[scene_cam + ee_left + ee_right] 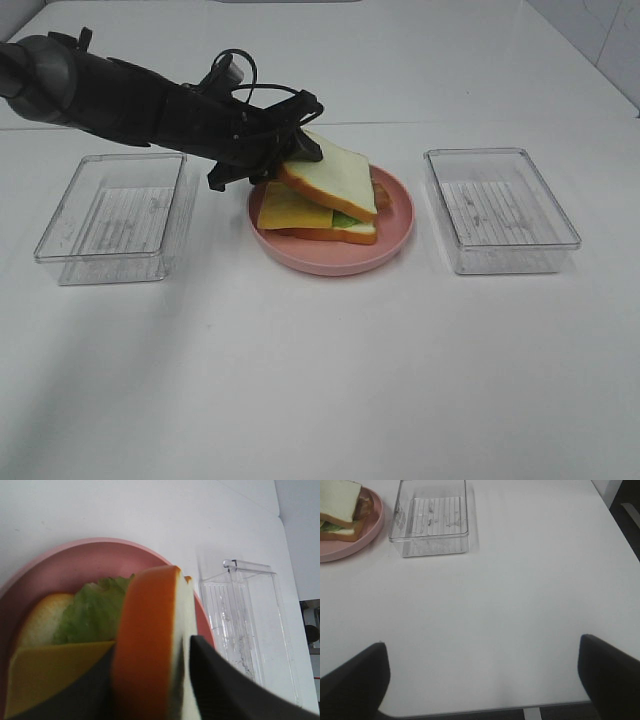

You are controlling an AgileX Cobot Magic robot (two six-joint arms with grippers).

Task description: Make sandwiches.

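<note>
A sandwich stack lies on the pink plate [330, 260]: a bottom bread slice [335, 236], a yellow cheese square [288, 210], green lettuce [345, 217] and bacon [382, 192]. My left gripper [296, 160] is shut on the top bread slice [335, 172], holding it tilted with its lower edge resting on the stack. In the left wrist view the top slice [145, 645] stands between the dark fingers [225, 690], above the lettuce [95, 610] and the cheese [50, 675]. My right gripper [482, 665] is open and empty over bare table, out of the exterior view.
An empty clear container [115, 215] stands left of the plate, and another clear container [500, 208] right of it. The right one also shows in the right wrist view [432, 517] and in the left wrist view [250, 625]. The left arm reaches in from the upper left.
</note>
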